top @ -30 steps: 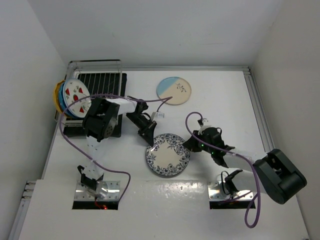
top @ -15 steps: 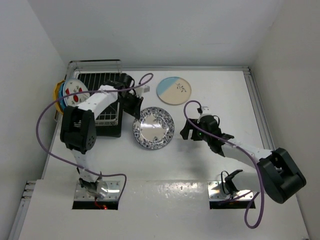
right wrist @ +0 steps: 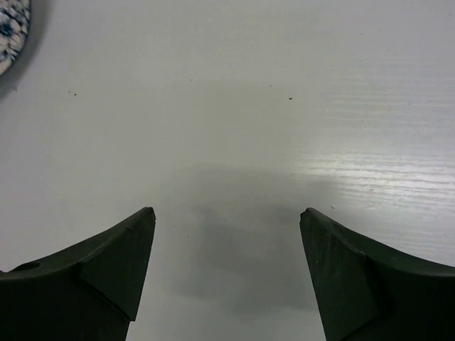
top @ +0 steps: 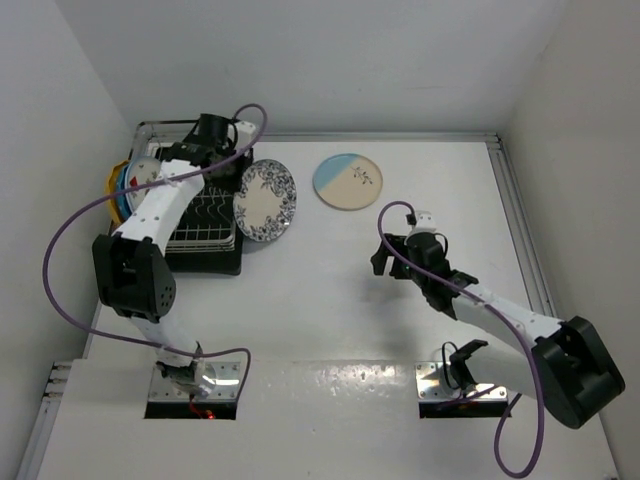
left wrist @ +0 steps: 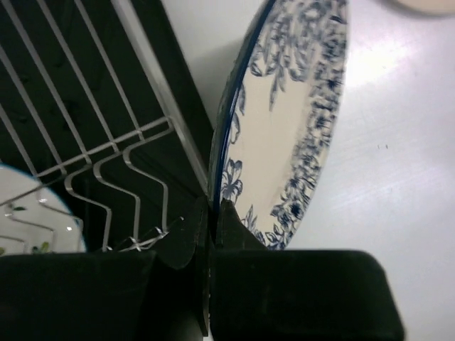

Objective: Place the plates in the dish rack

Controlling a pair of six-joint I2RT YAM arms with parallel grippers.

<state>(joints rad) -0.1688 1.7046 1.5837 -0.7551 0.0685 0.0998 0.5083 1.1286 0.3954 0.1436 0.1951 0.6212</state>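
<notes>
Floral plate (top: 265,200): cream centre, dense dark-blue flower band round the rim. It was up on edge, tilted, patterned face toward the right side of the desk (top: 400,340). It sat just beside the right side of the dish rack (top: 203,215), over the right edge of the black tray (top: 205,264). Couldn't tell from either view whether its rim touched the rack wire.

Left fingers (left wrist: 201,233): pinched shut on the plate's lower rim, one each side of the edge, no visible gap. Left arm reached over the rack from the near side.

Rack: silver-white wire with rows of tines, far-left part of the desk. Three plates stood on edge at its left end: yellow plate (top: 112,186) outermost, then teal plate (top: 121,192), then strawberry plate (top: 141,176). The tine rows next to the held plate had nothing in them.

Blue-and-cream plate (top: 348,181): flat on the desk, right of the floral one, apart from it.

Right fingers (right wrist: 121,256): spread wide, nothing between them, only bare desk showing in the gap. They were low over the desk right of centre, well apart from both loose plates.
</notes>
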